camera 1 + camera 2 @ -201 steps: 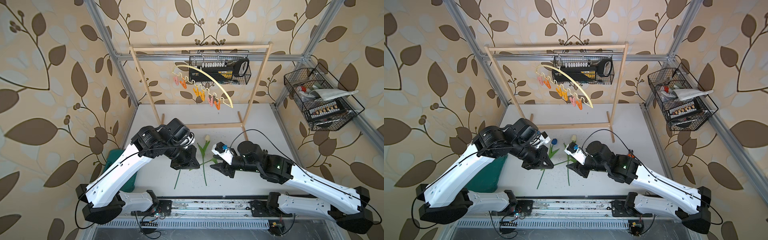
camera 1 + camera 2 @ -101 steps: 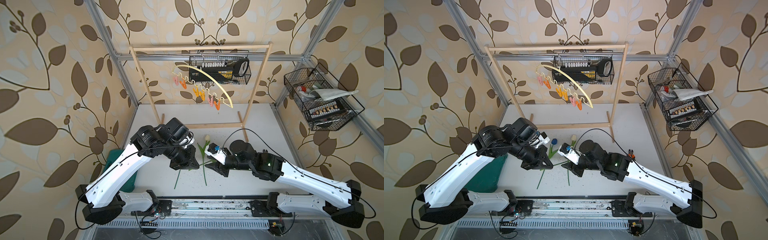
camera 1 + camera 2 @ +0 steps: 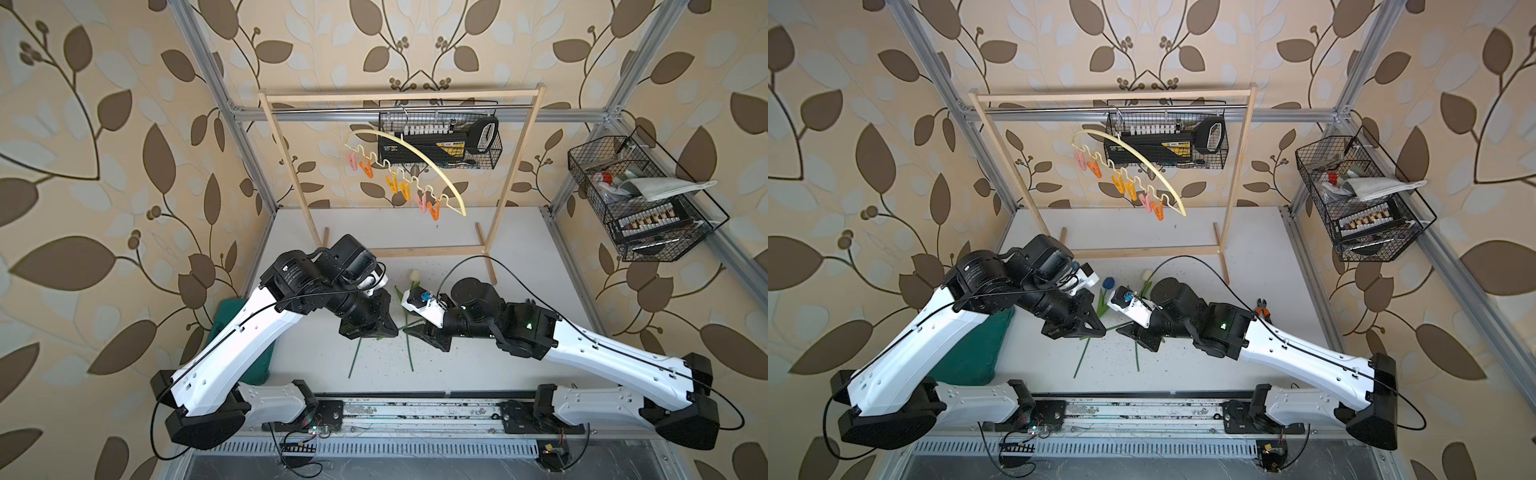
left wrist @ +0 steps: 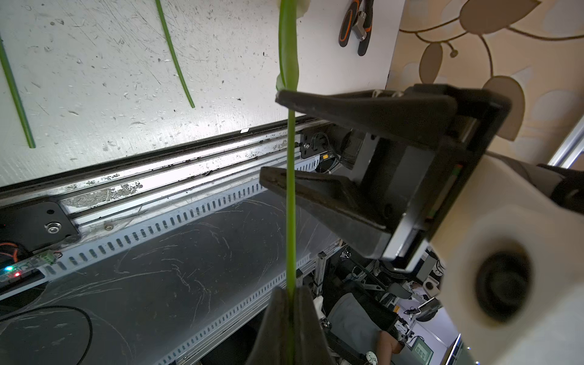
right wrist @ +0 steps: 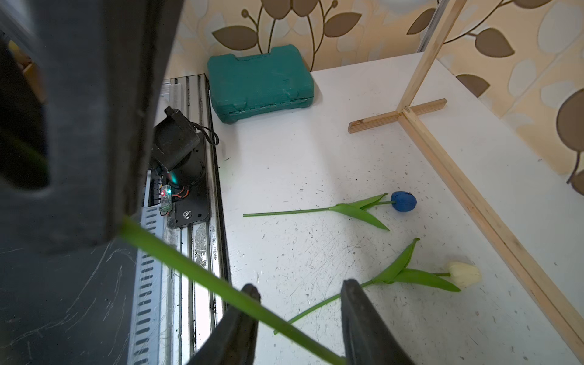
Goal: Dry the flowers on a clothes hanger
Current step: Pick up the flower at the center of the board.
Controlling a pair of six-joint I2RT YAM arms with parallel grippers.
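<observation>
Leaf-patterned wallpaper (image 3: 104, 166) closes the cell on three sides, and below it I see a scratched, speckled white table (image 3: 523, 257). At the table's 12 o'clock a wooden rack (image 3: 399, 94) carries the clothes hanger (image 3: 419, 156), which hangs tilted, with its clothespins (image 3: 395, 183) dangling well above the surface. A wire basket (image 3: 640, 208) hangs at 2 o'clock, pliers (image 3: 1262, 311) lie at 3 and a green case (image 5: 259, 82) sits at 9. Near centre the blue tulip (image 5: 403, 201) and a cream tulip (image 5: 464, 274) lie flat and apart. My left gripper (image 4: 290, 295) is clenched on the third tulip's stem (image 4: 290, 221), held in the air. My right gripper (image 5: 299, 286) stands released, its fingers straddling that stem.
</observation>
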